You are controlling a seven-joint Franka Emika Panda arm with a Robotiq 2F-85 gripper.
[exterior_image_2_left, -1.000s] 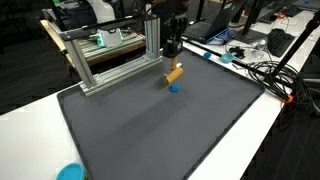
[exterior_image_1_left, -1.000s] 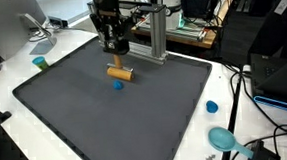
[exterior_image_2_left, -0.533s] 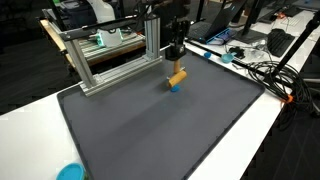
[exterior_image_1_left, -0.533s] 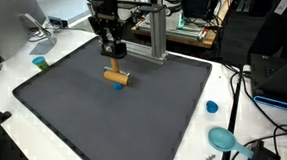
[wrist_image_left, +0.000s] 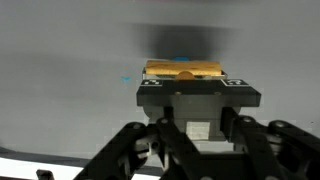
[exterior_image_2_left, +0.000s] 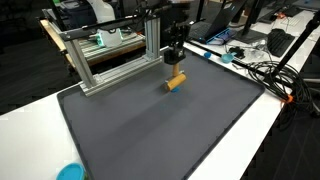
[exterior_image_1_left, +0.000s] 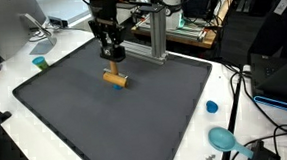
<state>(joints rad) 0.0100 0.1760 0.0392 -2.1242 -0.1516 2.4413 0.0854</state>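
Wooden cylinder (exterior_image_1_left: 115, 79) gripped in your end effector (exterior_image_1_left: 112, 64), fingers closed on it, low over dark tabletop (exterior_image_1_left: 106, 127).

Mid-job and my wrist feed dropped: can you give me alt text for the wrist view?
A tan wooden cylinder hangs crosswise beyond the fingertips of the gripper, over a grey mat. A sliver of something blue shows just beyond it. The jaws grip the cylinder by its handle.

Dark mat (exterior_image_1_left: 106, 127) covers white table (exterior_image_1_left: 224, 87); wooden block (exterior_image_1_left: 115, 79) held over mat; blue cap (exterior_image_1_left: 212, 107) beside.
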